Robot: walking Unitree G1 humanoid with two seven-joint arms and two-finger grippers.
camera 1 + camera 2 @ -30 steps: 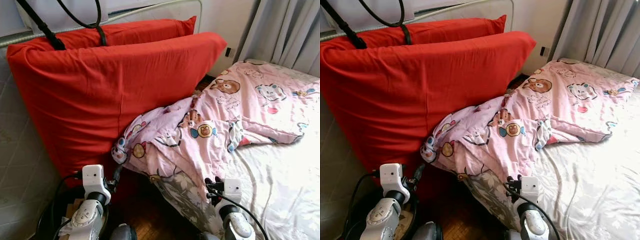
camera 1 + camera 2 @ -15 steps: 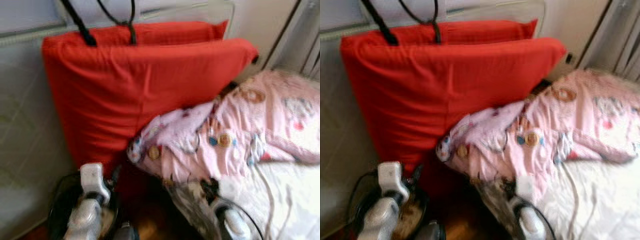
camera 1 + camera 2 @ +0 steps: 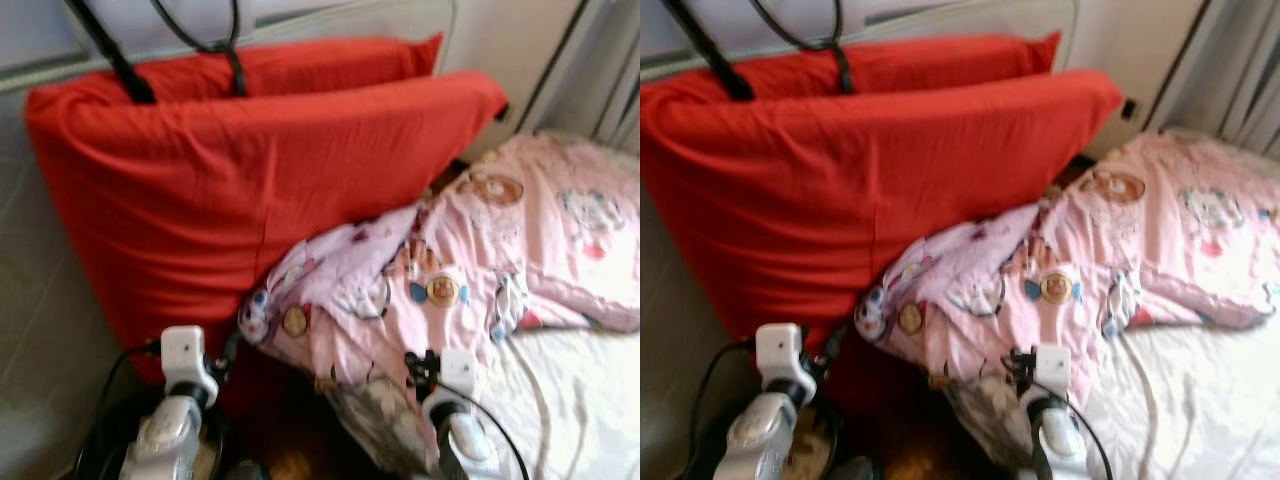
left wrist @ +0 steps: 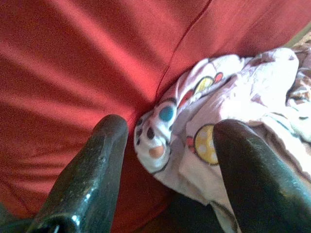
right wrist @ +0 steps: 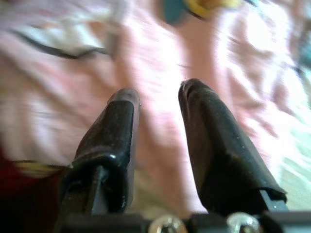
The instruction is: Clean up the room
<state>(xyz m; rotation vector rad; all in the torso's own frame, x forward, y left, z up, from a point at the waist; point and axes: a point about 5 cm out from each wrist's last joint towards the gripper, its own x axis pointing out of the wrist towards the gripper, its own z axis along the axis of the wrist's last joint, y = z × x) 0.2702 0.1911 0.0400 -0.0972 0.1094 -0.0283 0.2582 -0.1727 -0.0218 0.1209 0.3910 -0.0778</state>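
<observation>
A pink cartoon-print quilt [image 3: 470, 270] is seen crumpled on the bed [image 3: 590, 400], one bunched corner spilling over the bed's near-left edge and resting against the large red cushion [image 3: 250, 190] that is propped upright beside the bed. The left end effector [image 4: 167, 160] is held released, its fingers spread wide and aimed at that hanging corner, close to it but not touching. The right end effector [image 5: 158, 131] is also released, its fingers parted a little just above the pink fabric near the bed's edge. The quilt is judged soft, light and limp; it would sag and drag if lifted. A pinch on a thick fold or the bunched corner is judged safest, since a single thin layer may slip.
</observation>
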